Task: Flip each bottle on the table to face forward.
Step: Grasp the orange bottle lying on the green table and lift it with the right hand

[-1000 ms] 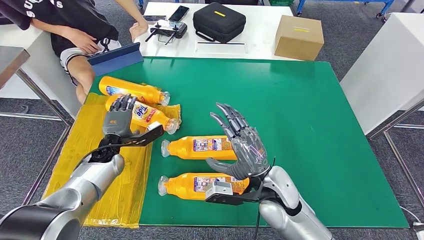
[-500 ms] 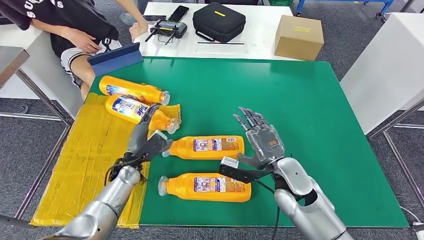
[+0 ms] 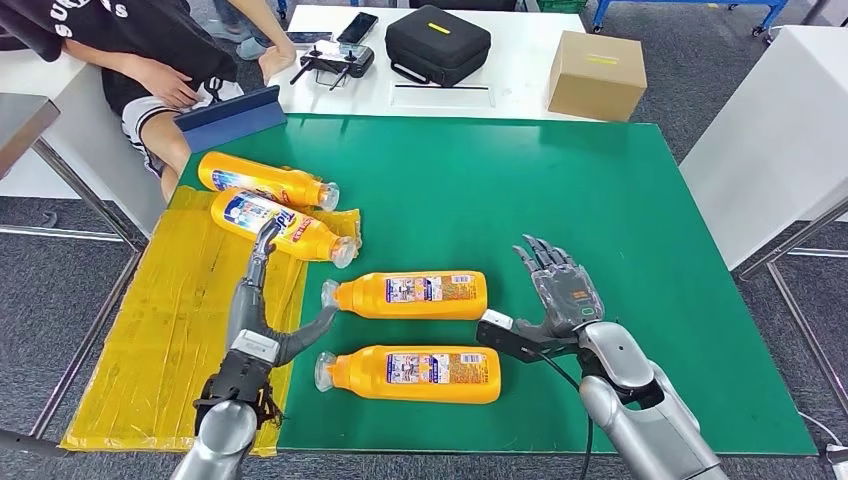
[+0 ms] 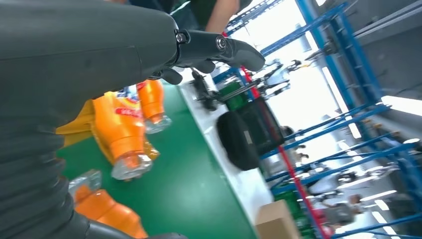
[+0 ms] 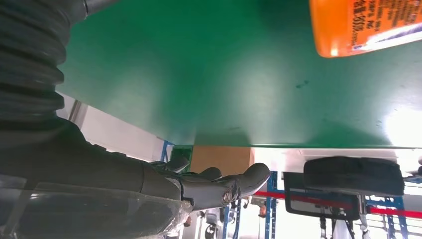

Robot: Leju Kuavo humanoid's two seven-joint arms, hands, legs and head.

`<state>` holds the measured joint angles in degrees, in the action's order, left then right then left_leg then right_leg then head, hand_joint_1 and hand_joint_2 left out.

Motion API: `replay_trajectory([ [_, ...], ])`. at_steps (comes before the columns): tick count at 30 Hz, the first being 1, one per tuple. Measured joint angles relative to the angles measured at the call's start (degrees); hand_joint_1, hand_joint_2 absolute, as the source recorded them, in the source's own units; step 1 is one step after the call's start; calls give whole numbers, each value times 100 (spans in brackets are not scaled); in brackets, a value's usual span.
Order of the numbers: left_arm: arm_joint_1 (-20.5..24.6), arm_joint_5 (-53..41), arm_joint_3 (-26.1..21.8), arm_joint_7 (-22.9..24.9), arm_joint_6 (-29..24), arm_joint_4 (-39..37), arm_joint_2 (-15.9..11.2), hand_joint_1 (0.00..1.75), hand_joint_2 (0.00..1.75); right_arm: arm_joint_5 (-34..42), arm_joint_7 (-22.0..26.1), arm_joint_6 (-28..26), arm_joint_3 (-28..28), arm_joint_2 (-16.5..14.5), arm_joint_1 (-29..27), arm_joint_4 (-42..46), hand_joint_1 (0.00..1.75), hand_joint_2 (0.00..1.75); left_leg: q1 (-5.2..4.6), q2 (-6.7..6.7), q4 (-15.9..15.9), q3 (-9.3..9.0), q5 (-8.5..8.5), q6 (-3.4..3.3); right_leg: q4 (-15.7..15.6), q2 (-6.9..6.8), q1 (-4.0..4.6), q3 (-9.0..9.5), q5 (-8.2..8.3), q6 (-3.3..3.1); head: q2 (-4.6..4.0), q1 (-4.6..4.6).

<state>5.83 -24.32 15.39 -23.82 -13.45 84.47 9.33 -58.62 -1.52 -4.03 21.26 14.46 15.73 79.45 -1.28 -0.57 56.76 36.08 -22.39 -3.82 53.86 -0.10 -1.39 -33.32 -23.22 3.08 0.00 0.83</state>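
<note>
Lying flat on the green table (image 3: 600,200), four orange bottles (image 3: 410,295) await sorting — left hand (image 3: 262,300) and right hand (image 3: 560,290) both empty, fingers spread; w/ progress unclear.

1. Head view – bright, even overhead light, sharp all over; soft short shadows under the bottles (image 3: 415,374) on the green table (image 3: 600,200).
2. Left wrist view – background windows blown out; left hand (image 4: 89,55) dark, close, soft-focus.
3. Right wrist view – glare patch on the table surface; right hand (image 5: 149,184) underexposed, blurred.
</note>
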Motion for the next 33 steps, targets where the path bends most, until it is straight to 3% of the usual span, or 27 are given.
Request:
replay_trajectory([
  [8,-337,151,-10,12,38,677,-94,0,175,102,85,-2,-38,-61,-44,-123,0,175,0,-2,0,-1,1,-1,0,-1,-2,3,0,0,0,0],
  [23,-350,89,-4,87,-48,692,-104,0,175,381,405,-19,56,-479,188,-369,0,175,0,-1,0,-2,2,0,1,0,-1,3,1,0,0,0],
  [33,-303,91,88,134,-88,638,-104,0,175,301,276,-110,230,-851,654,-714,0,175,0,-2,0,-2,3,0,2,-1,-2,4,1,0,0,1],
])
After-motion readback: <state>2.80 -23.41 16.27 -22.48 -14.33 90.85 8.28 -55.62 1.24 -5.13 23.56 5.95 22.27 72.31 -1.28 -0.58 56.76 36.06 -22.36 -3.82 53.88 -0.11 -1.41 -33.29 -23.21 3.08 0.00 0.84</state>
